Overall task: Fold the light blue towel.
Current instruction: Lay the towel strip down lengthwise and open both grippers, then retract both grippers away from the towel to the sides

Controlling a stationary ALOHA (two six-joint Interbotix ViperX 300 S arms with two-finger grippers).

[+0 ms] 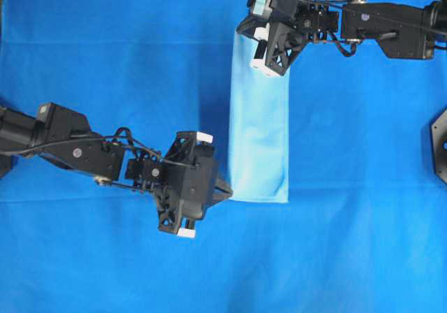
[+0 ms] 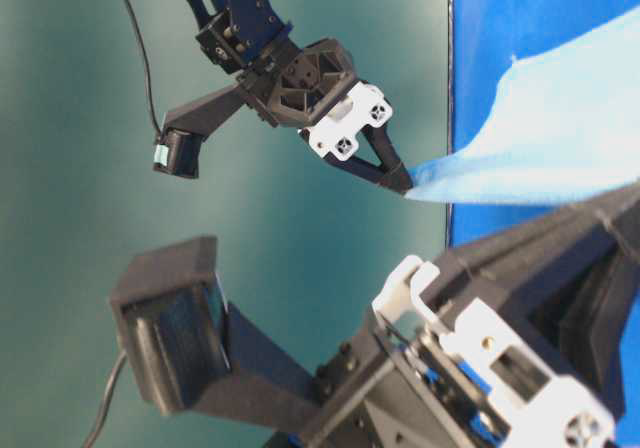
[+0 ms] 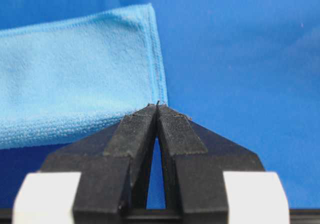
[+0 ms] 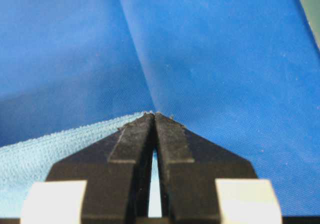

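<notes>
No writing shows; left claw (image 3: 157, 105) and right claw (image 4: 152, 115) each pinch the light blue towel (image 1: 259, 142).

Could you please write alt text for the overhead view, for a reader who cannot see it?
A light blue towel, folded into a long narrow strip, lies on a deep blue sheet. The right gripper pinches its far left corner, and the left gripper is shut at its near left corner.

Towel (image 1: 258, 138) corners hidden beneath both tool (image 1: 222, 193) tips.
</notes>
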